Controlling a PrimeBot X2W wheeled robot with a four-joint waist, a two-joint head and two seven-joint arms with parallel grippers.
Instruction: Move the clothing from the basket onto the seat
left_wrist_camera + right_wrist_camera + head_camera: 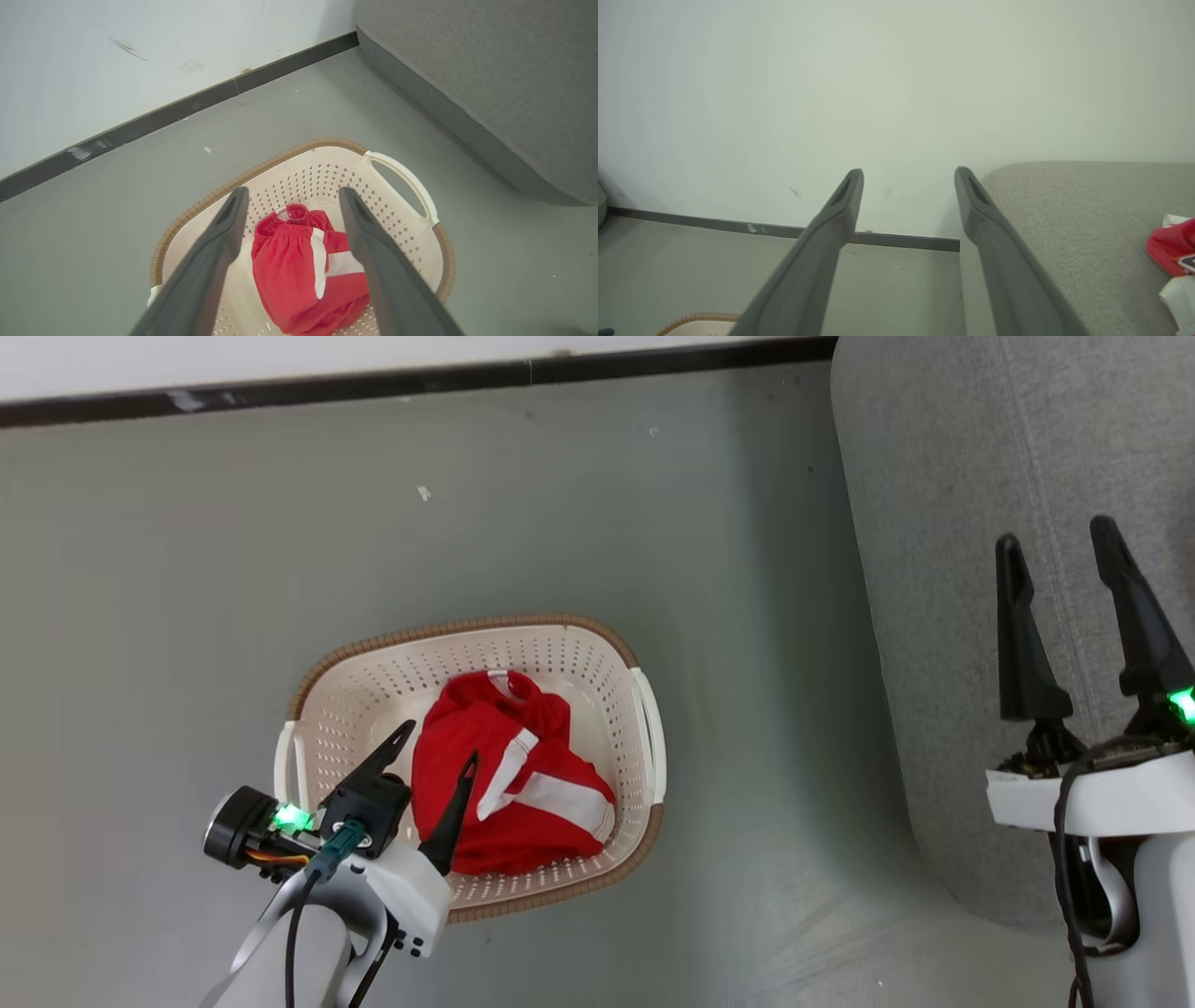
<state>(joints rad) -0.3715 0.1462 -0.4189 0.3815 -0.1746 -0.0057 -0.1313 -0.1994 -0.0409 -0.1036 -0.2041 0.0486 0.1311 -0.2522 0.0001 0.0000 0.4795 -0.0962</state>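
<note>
Spread apart and empty, the jaws of the left gripper (442, 740) are held above the near left part of the cream-white perforated plastic basket (560, 658), which is set on the grey floor (187, 616). A crumpled red garment with white stripes (523, 784) is lodged inside, seemingly untouched by the fingers. Further right, the right gripper (1055, 530) is poised over the large grey fabric seat (934, 476), jaws likewise parted. A second red-and-white garment (1169, 245) is seen lying on that seat.
</note>
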